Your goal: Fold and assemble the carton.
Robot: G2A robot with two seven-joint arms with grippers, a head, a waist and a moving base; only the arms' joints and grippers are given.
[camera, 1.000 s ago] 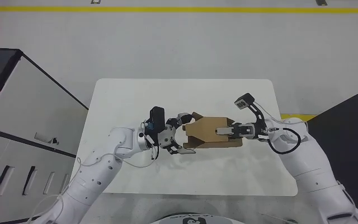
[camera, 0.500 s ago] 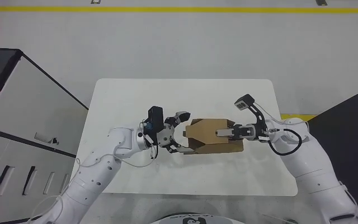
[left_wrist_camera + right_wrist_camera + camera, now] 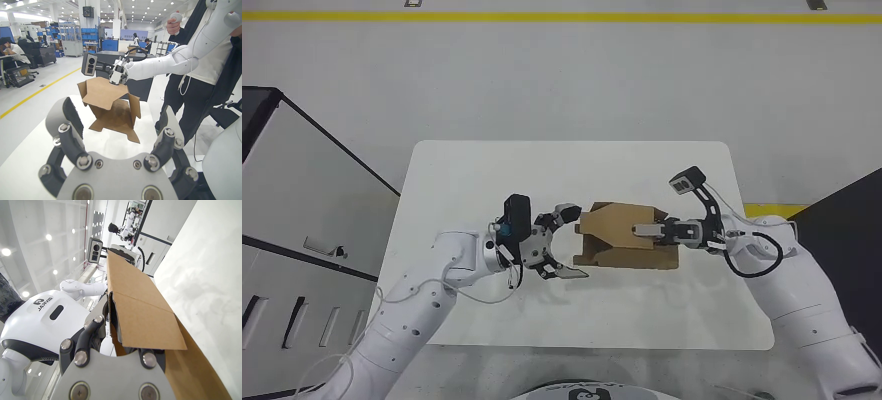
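Carton (image 3: 617,240): at mid-table (image 3: 462,180), opened into a sleeve; treat the forming step as apparently done.
Right gripper (image 3: 640,231): pinching the carton's upper wall.
Left gripper (image 3: 573,243): spread, empty, beside the open end.
End flaps (image 3: 133,111): unfolded; you have yet to close them.

White floor (image 3: 542,80) with yellow line (image 3: 562,16)

1 carton (image 3: 614,226); 1 table (image 3: 472,180); 2 claws: the left claw (image 3: 575,241) and the right claw (image 3: 640,231).
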